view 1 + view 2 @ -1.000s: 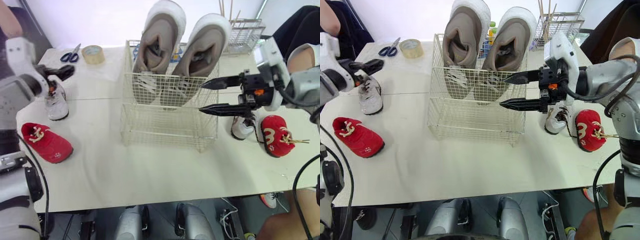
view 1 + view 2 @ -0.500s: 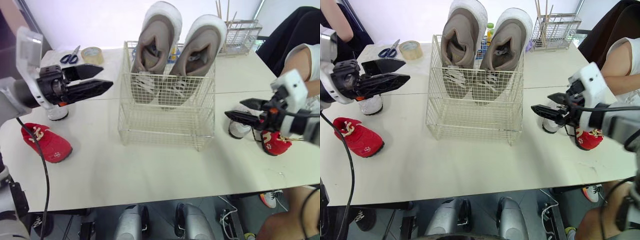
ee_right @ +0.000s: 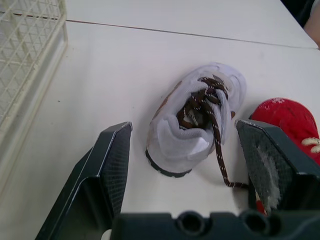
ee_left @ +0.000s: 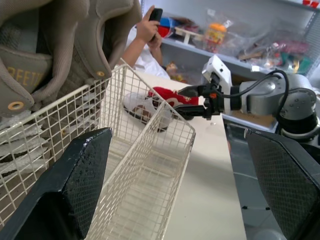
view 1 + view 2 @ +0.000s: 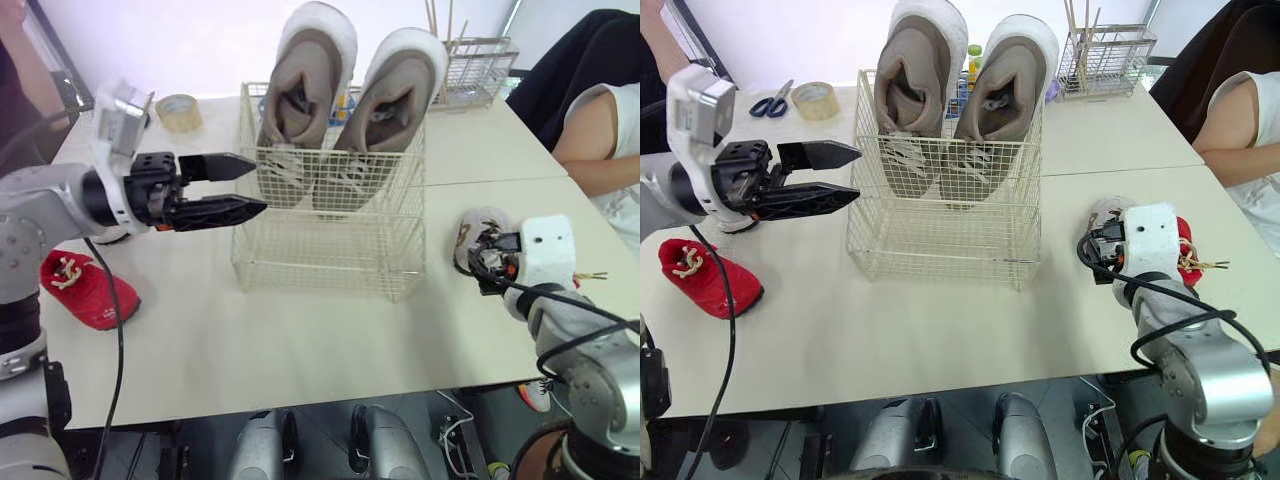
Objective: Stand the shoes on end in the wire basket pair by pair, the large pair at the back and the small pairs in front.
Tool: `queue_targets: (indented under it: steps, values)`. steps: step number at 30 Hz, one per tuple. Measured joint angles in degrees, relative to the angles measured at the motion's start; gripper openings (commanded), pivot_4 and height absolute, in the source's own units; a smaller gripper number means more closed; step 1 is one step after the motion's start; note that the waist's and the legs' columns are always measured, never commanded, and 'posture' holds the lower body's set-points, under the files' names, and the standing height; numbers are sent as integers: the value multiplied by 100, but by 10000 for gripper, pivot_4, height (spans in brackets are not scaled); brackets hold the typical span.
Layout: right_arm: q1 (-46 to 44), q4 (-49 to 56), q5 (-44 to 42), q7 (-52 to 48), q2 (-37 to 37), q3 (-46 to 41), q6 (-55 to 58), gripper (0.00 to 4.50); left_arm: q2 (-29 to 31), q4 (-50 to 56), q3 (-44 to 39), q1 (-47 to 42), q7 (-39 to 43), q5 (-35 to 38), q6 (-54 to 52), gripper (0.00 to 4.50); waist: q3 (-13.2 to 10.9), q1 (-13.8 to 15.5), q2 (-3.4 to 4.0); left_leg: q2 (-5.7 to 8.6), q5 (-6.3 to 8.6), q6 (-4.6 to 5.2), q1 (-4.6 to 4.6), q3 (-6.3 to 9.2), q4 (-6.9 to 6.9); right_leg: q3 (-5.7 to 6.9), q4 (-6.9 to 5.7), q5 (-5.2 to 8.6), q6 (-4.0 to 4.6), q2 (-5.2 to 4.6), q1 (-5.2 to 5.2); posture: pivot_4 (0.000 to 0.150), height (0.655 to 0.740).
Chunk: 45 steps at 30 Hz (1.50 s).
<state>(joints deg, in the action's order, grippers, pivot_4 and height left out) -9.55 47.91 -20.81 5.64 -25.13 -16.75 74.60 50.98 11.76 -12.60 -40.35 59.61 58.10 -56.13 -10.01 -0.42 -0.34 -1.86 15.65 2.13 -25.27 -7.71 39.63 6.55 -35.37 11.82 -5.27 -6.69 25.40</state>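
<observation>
A pale tabletop (image 5: 300, 340), crossed by a thin seam that passes behind the wire basket (image 5: 330, 240), carries the whole arrangement. The basket stands near the middle of the surface. The large grey pair (image 5: 305, 90) stands on end in the back of the basket, soles to the rear and the upper ends rising well above the rim; the front of the basket holds no shoes.

To the robot's left of the basket, the left tool (image 5: 258, 183) hangs just beside the basket's side wall, its two fingers spread apart and holding nothing. Farther out on that side lies one red small shoe (image 5: 85, 290).

To the robot's right of the basket, the right tool (image 3: 185, 127) is opened wide with one finger on each side of a white small shoe (image 3: 197, 120), gripping nothing. A second red small shoe (image 3: 287, 120) lies just beyond the white one, on the side away from the basket.

Behind the basket sit a tape roll (image 5: 180, 108), scissors (image 5: 770, 100) and a wire rack (image 5: 478, 68). A seated person (image 5: 610, 130) is at the tabletop's edge to the basket's right. Cluttered shelves (image 4: 240, 45) line the wall on that side.
</observation>
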Motion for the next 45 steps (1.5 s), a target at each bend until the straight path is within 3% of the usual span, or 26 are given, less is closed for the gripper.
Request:
queue_targets:
  steps: [2,17,31,34,41,42,45]
  values:
    - [38,-51,62,18,263,99,-156,44473,-68,6,22,0,-20,-12,37,45000,0,-22,0,-1,0,0,0,0,0,-1,0,0,0,0,0,1500,7400]
    - [-360,-1145,486,124,1263,30,-702,44473,-245,251,52,9,-566,-137,138,45000,0,-35,1,-1,-1,0,0,0,0,-1,0,0,0,0,0,1500,7400]
    - [-907,-2570,880,115,1290,-42,-1508,44473,-330,321,51,10,-1007,-142,145,45000,1,-44,0,1,-1,0,6,-2,0,-2,-2,-1,0,0,-5,1500,7400]
    - [-974,-2738,945,127,1297,-51,-1632,35972,-353,409,51,12,-1068,-142,149,45000,1,-45,0,0,-1,0,10,-2,0,-3,-2,-1,0,0,-9,1500,7400]
    - [-1133,-3155,1082,46,1206,-50,-1844,2161,-395,468,51,25,-1172,-187,188,45000,1,-51,1,0,-2,-1,17,-3,0,-4,-5,-1,0,0,-13,1500,7400]
    - [-1133,-3185,1105,21,1162,-37,-1871,71,-399,468,51,25,-1185,-188,190,45000,1,-47,0,1,-2,-1,17,-3,0,-4,-5,-1,0,0,-14,1500,7400]
    - [-1132,-3211,1122,-42,1076,-7,-1881,71,-401,468,51,25,-1198,-189,196,45000,1,-45,1,1,-2,-1,17,-2,0,-4,-6,-1,0,0,-13,1500,7400]
